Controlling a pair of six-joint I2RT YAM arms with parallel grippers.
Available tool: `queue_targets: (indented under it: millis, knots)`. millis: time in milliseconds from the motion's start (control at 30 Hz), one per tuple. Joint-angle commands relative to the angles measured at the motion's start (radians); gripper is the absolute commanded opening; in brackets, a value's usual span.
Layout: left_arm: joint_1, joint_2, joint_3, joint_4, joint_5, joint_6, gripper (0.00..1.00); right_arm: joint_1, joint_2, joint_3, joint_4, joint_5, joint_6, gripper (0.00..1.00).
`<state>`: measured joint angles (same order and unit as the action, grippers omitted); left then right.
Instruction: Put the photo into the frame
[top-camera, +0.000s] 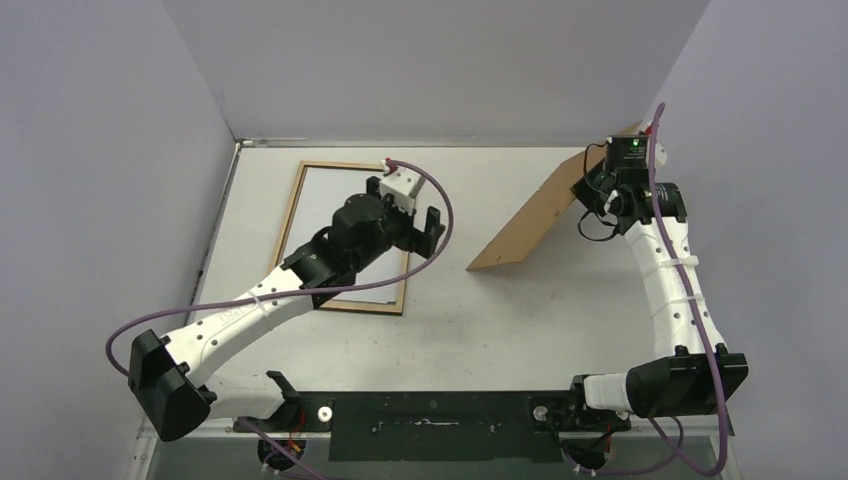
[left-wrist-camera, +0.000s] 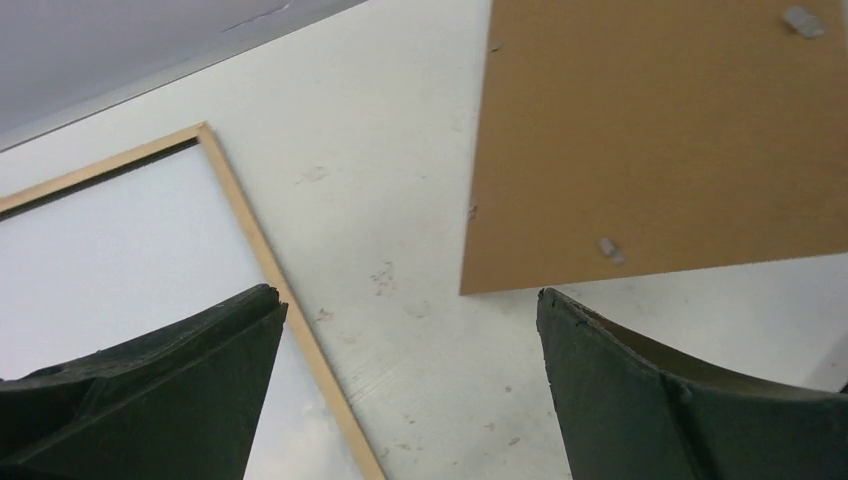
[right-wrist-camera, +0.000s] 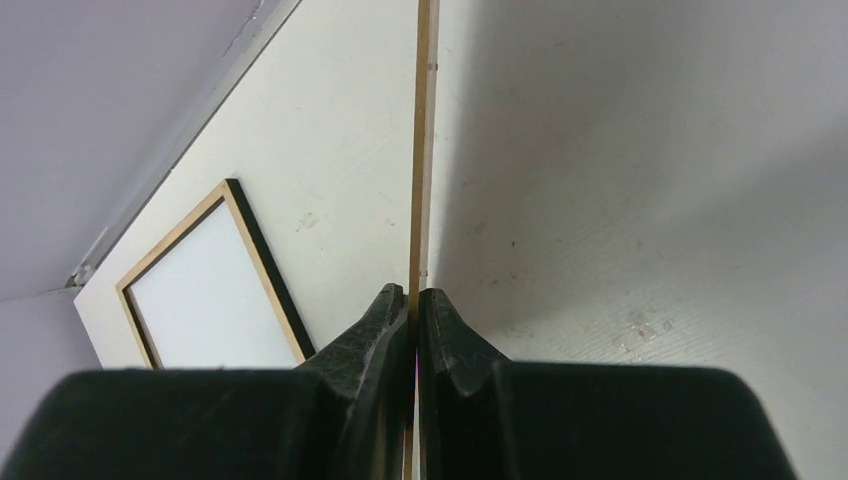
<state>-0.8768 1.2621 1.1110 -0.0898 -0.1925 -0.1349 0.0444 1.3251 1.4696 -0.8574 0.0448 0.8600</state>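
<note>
Two jaws wide apart: our left end effector hangs released over the frame, flat on the counter. Thin pale-wood rim, white inside; our right end effector clenches a brown board.

From above, the left arm covers the near left stretch of the frame, and the white sheet lying in it shows only a blank face, so whether it is the photo I cannot tell. The far end of the brown board is hidden behind the right arm's wrist, and that wrist's camera catches the board edge-on only.
</note>
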Motion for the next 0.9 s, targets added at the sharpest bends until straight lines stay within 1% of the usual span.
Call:
queue_targets:
  millis: [0, 133, 233, 367, 400, 500, 567, 700, 767, 800, 867]
  knots:
    - [0.153, -0.052, 0.033, -0.109, 0.073, -0.081, 0.97, -0.006, -0.023, 0.051, 0.169, -0.067, -0.049, 0.0]
    - [0.322, -0.009, 0.076, -0.223, 0.093, -0.098, 0.97, -0.005, -0.018, 0.058, 0.225, -0.159, -0.055, 0.0]
    - [0.449, 0.054, 0.131, -0.322, 0.111, -0.114, 0.97, 0.005, 0.001, 0.078, 0.273, -0.237, -0.064, 0.0]
    - [0.645, 0.155, 0.168, -0.402, 0.119, -0.183, 0.97, 0.029, -0.007, 0.026, 0.486, -0.31, -0.068, 0.0]
    - [0.69, 0.18, 0.184, -0.422, 0.134, -0.197, 0.97, 0.031, 0.001, 0.034, 0.504, -0.321, -0.069, 0.0]
    - [0.835, 0.251, 0.213, -0.438, 0.188, -0.225, 0.97, 0.039, 0.021, 0.067, 0.543, -0.353, -0.099, 0.0]
    - [0.925, 0.298, 0.222, -0.419, 0.257, -0.237, 0.97, 0.038, 0.03, 0.077, 0.575, -0.378, -0.1, 0.0]
    - [1.034, 0.419, 0.271, -0.422, 0.35, -0.232, 0.96, 0.04, 0.064, 0.103, 0.595, -0.439, -0.088, 0.0]
    - [1.064, 0.479, 0.3, -0.435, 0.381, -0.21, 0.95, 0.044, 0.071, 0.1, 0.61, -0.46, -0.077, 0.0]
    - [1.077, 0.514, 0.314, -0.432, 0.422, -0.191, 0.93, 0.044, 0.07, 0.095, 0.614, -0.463, -0.074, 0.0]
    - [1.093, 0.566, 0.338, -0.441, 0.443, -0.168, 0.91, 0.046, 0.064, 0.079, 0.631, -0.465, -0.068, 0.0]
